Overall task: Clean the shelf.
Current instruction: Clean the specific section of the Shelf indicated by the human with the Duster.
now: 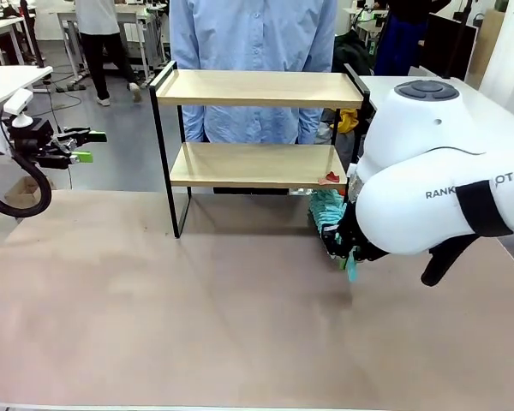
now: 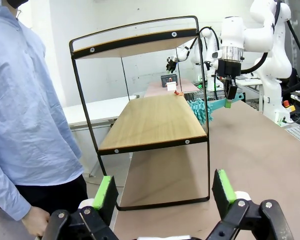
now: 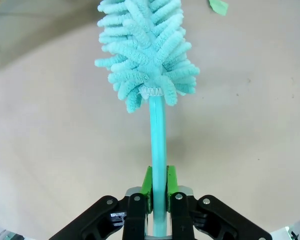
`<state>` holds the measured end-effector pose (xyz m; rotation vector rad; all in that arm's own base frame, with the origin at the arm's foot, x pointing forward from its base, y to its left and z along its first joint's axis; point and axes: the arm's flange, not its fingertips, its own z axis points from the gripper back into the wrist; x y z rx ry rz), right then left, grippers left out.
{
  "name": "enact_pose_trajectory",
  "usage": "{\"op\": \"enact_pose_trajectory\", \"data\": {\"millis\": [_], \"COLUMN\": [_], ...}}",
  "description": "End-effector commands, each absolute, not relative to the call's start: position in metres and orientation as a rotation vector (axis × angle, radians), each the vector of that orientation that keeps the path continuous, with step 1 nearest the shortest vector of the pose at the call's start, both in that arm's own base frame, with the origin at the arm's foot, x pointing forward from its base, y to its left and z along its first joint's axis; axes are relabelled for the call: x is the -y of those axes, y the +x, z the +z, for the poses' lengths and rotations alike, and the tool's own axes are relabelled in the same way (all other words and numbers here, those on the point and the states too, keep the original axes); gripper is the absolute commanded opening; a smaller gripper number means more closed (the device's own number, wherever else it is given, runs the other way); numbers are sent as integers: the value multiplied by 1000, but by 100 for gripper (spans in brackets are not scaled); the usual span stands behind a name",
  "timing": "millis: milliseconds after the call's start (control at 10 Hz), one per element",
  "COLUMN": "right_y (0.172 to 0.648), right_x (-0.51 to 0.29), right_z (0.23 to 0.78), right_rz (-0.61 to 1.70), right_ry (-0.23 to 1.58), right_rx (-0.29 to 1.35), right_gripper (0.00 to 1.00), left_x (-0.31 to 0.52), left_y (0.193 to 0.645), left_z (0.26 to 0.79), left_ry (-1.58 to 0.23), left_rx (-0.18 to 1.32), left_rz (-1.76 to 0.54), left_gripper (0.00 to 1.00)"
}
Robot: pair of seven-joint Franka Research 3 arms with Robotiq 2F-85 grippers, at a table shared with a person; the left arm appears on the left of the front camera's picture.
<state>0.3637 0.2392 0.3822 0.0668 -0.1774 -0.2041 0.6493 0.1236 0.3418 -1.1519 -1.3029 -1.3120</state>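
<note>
Your table (image 1: 197,317) is a wide, matte tan sheet, smooth and flat, with a person in a pale blue shirt (image 1: 253,51) standing at its far edge. The shelf (image 1: 257,90) stands on the far middle of the table, right in front of that person: two light wooden boards with a faint grain, held in a thin black metal frame whose side rails rise in rounded loops above the top board. On the lower board, near its right end, lies a small red scrap (image 1: 331,178).

Your right claw (image 3: 159,187) is clamped on the slim, smooth teal handle of a duster (image 3: 147,50). Its head is a fluffy bunch of teal chenille fingers, just beside the right end of the lower board. A small green scrap (image 3: 218,6) lies on the table beyond the head.

Your left claw (image 2: 165,192) hangs off to the left, well apart from the shelf, with its green pads spread wide and nothing between them.
</note>
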Motion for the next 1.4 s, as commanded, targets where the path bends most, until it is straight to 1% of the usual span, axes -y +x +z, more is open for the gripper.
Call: {"op": "enact_pose_trajectory", "data": {"millis": [0,200,300,400,600,700,900,1000,1100,1200,1300], "right_y": [369,364,350,339,326,320,314,312,309,301,283], "right_x": [-243,-241,-243,-245,-245,-247,-241,-238,-234,-225,-214], "right_z": [378,379,399,409,424,427,437,445,450,459,478], "right_rz": [-227,-202,-139,-86,57,197,351,420,489,550,593], "right_ry": [75,64,82,85,104,127,199,268,298,309,317], "right_rx": [157,171,229,252,248,221,159,102,25,-45,-95], "right_gripper": [13,13,13,13,13,13,13,13,13,13,13], "left_x": [-124,-124,-124,-124,-124,-124,-124,-124,-124,-124,-124], "left_y": [647,647,647,647,647,647,647,647,647,647,647], "left_z": [344,344,344,344,344,344,344,344,344,344,344], "left_ry": [-1148,-1148,-1148,-1148,-1148,-1148,-1148,-1148,-1148,-1148,-1148], "left_rx": [1300,1300,1300,1300,1300,1300,1300,1300,1300,1300,1300], "left_rz": [-1326,-1326,-1326,-1326,-1326,-1326,-1326,-1326,-1326,-1326,-1326], "left_gripper": [100,100,100,100,100,100,100,100,100,100,100]}}
